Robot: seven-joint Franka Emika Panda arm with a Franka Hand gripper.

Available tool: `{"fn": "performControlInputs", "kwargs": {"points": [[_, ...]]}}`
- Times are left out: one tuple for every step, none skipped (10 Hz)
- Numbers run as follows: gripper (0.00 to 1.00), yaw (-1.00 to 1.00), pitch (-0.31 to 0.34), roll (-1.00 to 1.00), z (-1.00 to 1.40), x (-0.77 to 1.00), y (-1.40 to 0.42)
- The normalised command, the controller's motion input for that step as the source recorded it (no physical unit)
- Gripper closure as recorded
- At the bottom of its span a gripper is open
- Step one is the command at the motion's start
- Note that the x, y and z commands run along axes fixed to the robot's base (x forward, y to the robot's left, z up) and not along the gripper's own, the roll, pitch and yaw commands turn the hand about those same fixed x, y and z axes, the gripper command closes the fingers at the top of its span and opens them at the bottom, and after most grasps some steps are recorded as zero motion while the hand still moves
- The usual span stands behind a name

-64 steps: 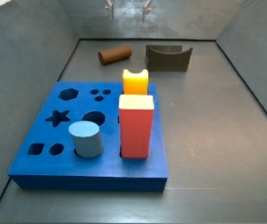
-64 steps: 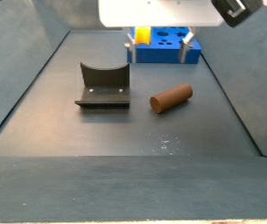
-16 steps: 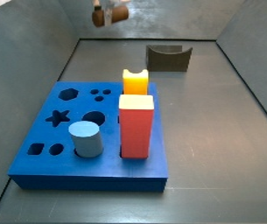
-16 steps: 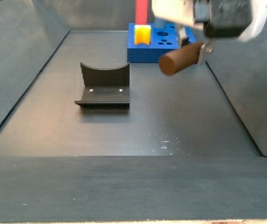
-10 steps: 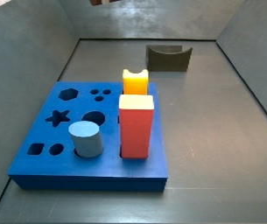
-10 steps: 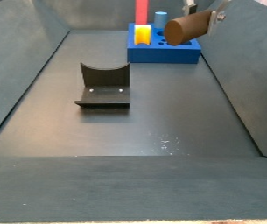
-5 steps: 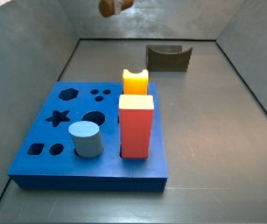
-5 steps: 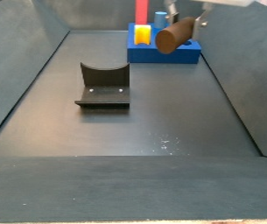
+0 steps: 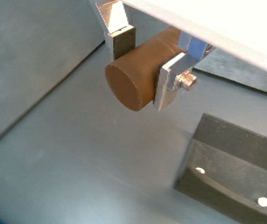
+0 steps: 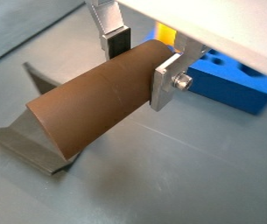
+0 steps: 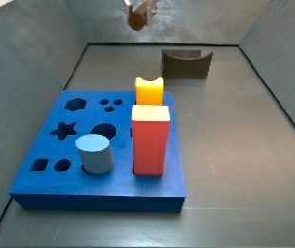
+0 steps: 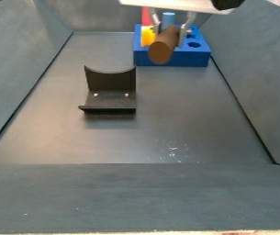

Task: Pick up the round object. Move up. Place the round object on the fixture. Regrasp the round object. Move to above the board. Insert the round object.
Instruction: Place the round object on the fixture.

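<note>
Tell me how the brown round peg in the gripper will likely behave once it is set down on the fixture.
The round object is a smooth cylinder, so it would probably roll on flat floor; the fixture has a curved notch that should cradle it. It looks rigid, not bending between the gripper fingers. Its plain surface may slip if gripped lightly.

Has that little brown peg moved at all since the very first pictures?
Yes. The brown peg lay on the floor beside the notched fixture; now it hangs in the air, held in the pincer, high above the floor near the blue board.
</note>
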Motion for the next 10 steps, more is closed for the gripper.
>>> {"fn": "performControlInputs", "kwargs": {"points": [[1.00,1.00,-0.105,0.08,-0.18,1.00,-0.13],[1.00,1.00,-0.107,0.10,-0.17,1.00,-0.12],[1.00,1.00,-0.117,0.14,-0.16,1.00,-0.11],[1.00,0.55,-0.112,0.17,-0.16,1.00,-0.10],[1.00,0.09,-0.065,-1.00,0.58,1.00,0.20],[1.00,0.05,-0.055,-1.00,0.65,1.00,0.23],[1.00,0.04,-0.025,-1.00,0.63,1.00,0.23],[1.00,0.02,-0.005,-1.00,0.44,0.89,0.18],[1.00,0.02,0.004,-1.00,0.26,0.74,0.12],[1.00,0.02,0.010,-1.00,0.16,0.67,0.10]]}}
